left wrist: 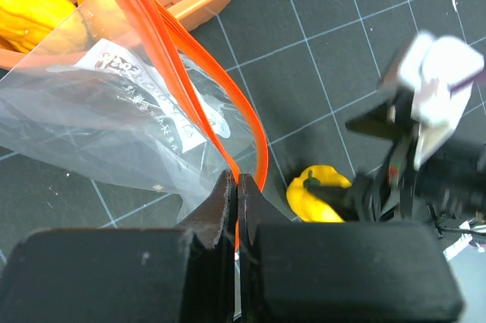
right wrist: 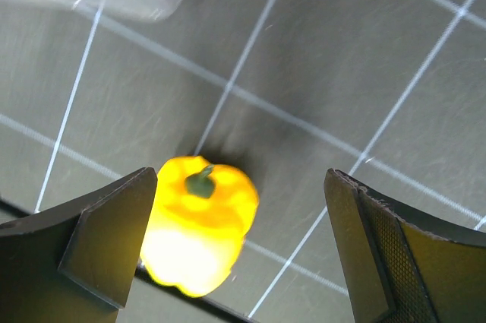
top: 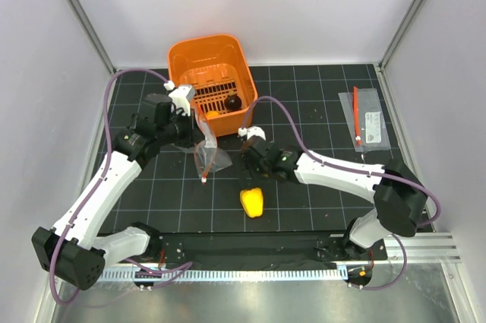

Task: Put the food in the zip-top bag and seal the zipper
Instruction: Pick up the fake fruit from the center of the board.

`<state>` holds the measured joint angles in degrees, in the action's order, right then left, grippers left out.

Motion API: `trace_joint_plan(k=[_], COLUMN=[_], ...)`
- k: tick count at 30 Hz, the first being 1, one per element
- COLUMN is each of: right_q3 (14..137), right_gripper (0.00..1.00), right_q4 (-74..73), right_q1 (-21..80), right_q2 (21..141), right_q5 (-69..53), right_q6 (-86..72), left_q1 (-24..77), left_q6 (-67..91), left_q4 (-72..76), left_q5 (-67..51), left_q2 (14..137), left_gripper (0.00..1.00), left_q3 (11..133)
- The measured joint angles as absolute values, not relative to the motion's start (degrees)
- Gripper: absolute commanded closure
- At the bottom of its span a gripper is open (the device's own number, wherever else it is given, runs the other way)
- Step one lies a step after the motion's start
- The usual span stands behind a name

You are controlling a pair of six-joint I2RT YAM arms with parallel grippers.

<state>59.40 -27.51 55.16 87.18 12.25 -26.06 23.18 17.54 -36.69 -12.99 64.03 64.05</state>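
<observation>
Left gripper (top: 190, 131): its fingers (left wrist: 220, 209) are pressed together, pinching the red-orange zipper (left wrist: 190, 57) of the zip-top bag (left wrist: 106, 110). Beyond the pinch the two zipper tracks part, so we record the mouth as gaping. The bag hangs just in front of the orange basket (top: 182, 61), on its near side; we cannot tell whether its lower end touches the black gridded mat (top: 319, 95). Right gripper (right wrist: 239, 178): fingers (right wrist: 99, 239) spread wide, nothing between the pads in contact. It hovers over the yellow toy pepper (right wrist: 199, 224), which lies on the mat, stem up toward the wrist camera, well apart from the basket on its near side and slightly right of the bag. Inside the basket we see a dark brown round food (top: 233, 101), an orange piece (top: 213, 115) at the front wall, and, in the left wrist view, a yellow knobbly piece (left wrist: 30, 15). A white-labelled pouch (top: 370, 119) lies flat well to the right of the basket.
</observation>
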Motion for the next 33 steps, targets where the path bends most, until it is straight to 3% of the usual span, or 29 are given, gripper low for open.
trace_joint_plan(k=[13,33], right_q3=[53.2,51.9], right_gripper=[0.03,0.04], right_q4=[-29.6,-33.9], right_q1=[63.2,74.4], right_q2=[81.5,82.0], right_q5=[16.6,25.0], right_q6=[-31.2,-37.4], left_q1=[23.2,23.2], left_q6=[17.6,17.6], left_q4=[-36.9,-37.1], left_q5=[-12.6,-12.4], left_q2=[64.0,64.0], left_gripper=[1.0,1.0], left_q3=[64.1,64.1])
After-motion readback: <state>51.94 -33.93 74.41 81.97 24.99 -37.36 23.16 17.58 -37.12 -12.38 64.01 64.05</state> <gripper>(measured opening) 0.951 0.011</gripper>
